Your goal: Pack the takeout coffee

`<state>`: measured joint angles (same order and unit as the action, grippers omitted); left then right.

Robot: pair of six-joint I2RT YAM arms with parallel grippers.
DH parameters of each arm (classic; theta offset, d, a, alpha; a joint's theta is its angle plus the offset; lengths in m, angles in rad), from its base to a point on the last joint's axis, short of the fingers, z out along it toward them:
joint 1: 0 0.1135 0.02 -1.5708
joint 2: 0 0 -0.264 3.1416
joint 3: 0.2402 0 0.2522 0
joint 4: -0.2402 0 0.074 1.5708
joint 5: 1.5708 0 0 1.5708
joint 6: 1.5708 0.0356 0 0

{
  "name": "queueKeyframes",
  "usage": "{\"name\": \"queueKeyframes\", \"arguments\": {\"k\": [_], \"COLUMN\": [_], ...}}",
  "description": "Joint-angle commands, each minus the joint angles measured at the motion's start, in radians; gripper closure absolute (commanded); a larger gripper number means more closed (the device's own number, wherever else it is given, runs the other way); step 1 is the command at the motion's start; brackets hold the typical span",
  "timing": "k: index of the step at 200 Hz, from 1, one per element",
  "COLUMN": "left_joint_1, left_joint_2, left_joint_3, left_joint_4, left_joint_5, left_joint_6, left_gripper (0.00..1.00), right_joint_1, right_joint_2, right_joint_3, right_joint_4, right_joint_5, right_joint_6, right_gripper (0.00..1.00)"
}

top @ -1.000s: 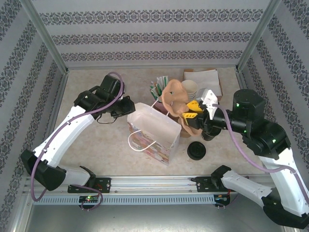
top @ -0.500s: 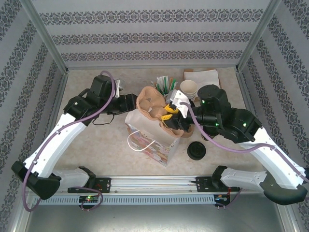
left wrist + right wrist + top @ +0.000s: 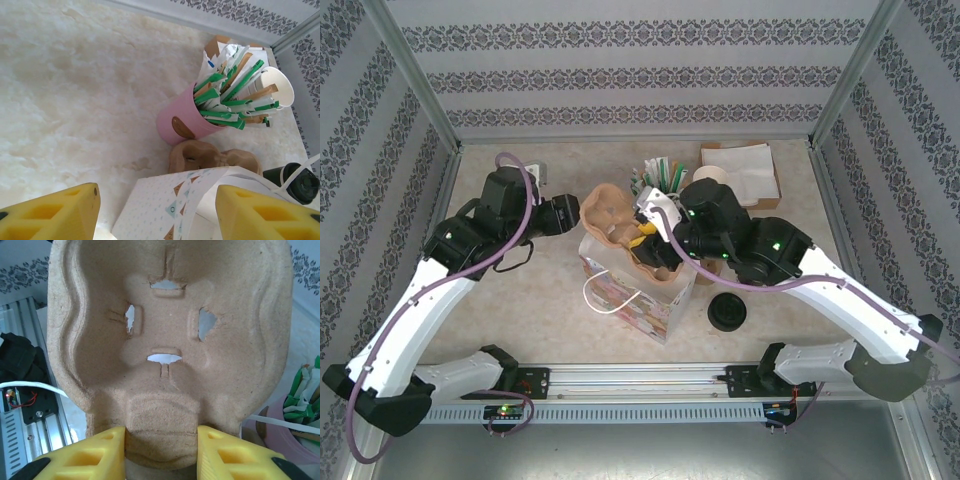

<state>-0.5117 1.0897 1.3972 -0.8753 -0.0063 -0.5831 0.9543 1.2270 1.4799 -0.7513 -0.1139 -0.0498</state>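
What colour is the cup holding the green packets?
The cup is pink; clearest in left wrist view.

Damask-striped wallpaper walls — three sides — enclose a cream marbled tabletop.

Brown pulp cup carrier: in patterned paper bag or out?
Mostly out: right gripper clamps the carrier over the bag mouth; lower edge inside, cannot tell.

Pretty clearly a robot lab test booth, not a real café: silver aluminium frame posts, grey patterned wallpaper panels as walls, a cream marble-look tabletop, white-and-black robot arms bolted to a slotted metal rail.
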Motion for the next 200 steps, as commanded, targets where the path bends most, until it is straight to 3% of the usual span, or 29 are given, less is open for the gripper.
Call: {"name": "queueKeyframes", "arguments": {"k": [1, 67, 141, 200], "left_joint_1": [-0.013, -0.012, -0.013, -0.013], "left_joint_2": [-0.008, 0.028, 0.007, 0.039], "left_joint_3": [-0.009, -0.003, -0.027, 0.018], "left_joint_4": [0.003, -0.029, -0.008, -0.052], "left_joint_5": [-0.004, 0.087, 0.076, 0.059], "left_joint_6": [0.067, 0.136, 0.151, 0.183], "left_gripper": [0.37, 0.36, 0.39, 0.35], "right_joint_1": [0.012, 0.014, 0.014, 0.026], "right_joint_2": [0.0, -0.004, -0.029, -0.035], "right_joint_3": [-0.014, -0.103, -0.142, -0.147], "right_joint_4": [0.038, 0.085, 0.058, -0.005], "right_joint_5": [0.06, 0.077, 0.076, 0.09], "right_joint_6": [0.042, 0.06, 0.067, 0.066], "right_gripper": [0.63, 0.64, 0.64, 0.65]}}
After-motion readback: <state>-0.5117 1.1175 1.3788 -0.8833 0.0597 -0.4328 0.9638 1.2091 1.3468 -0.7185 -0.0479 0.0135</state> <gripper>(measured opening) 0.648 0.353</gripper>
